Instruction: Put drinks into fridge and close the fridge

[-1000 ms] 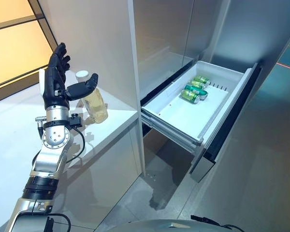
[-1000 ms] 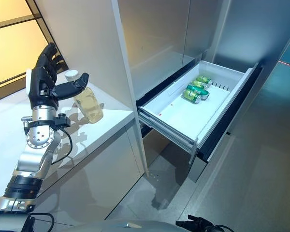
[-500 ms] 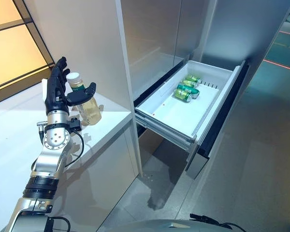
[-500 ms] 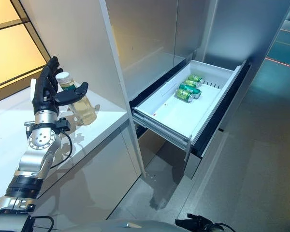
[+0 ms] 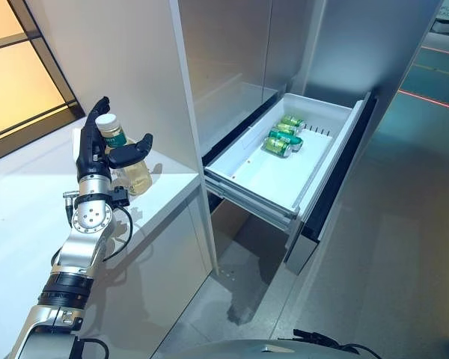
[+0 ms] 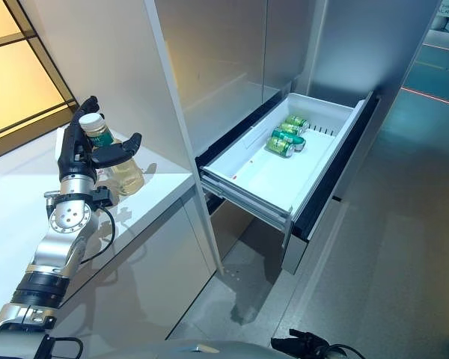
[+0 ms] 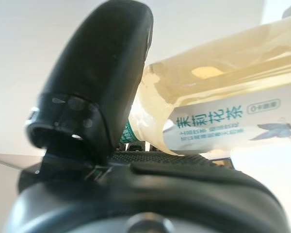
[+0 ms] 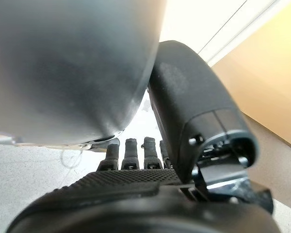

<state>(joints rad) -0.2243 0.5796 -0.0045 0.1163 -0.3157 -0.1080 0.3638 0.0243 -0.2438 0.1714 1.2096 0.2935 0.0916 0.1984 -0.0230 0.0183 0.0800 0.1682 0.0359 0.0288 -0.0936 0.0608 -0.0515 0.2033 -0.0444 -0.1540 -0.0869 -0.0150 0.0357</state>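
Observation:
A clear bottle of pale yellow tea (image 5: pixel 132 170) with a white cap stands a little tilted on the white counter (image 5: pixel 30 217). My left hand (image 5: pixel 90 155) is raised at it. The fingers stand straight behind the bottle and the thumb (image 7: pixel 106 82) reaches across its front. The bottle (image 7: pixel 223 97) lies close against the palm in the left wrist view. The hand is open. The white fridge drawer (image 5: pixel 247 191) is pulled out to the right, with green cans (image 5: pixel 283 137) lying at its far end. My right hand (image 8: pixel 136 189) shows in its own wrist view and partly at the bottom edge of both eye views, fingers straight, holding nothing.
A tall white panel (image 5: pixel 183 90) rises between the counter and the fridge, right beside the bottle. The drawer's dark front (image 5: pixel 337 172) juts out over the grey floor (image 5: pixel 389 254). An orange wall (image 5: pixel 22 82) stands behind the counter.
The camera has shifted. My left hand has moved closer to the bottle, so the bottle now sits deeper between the thumb and the fingers. The drawer and cans are unchanged.

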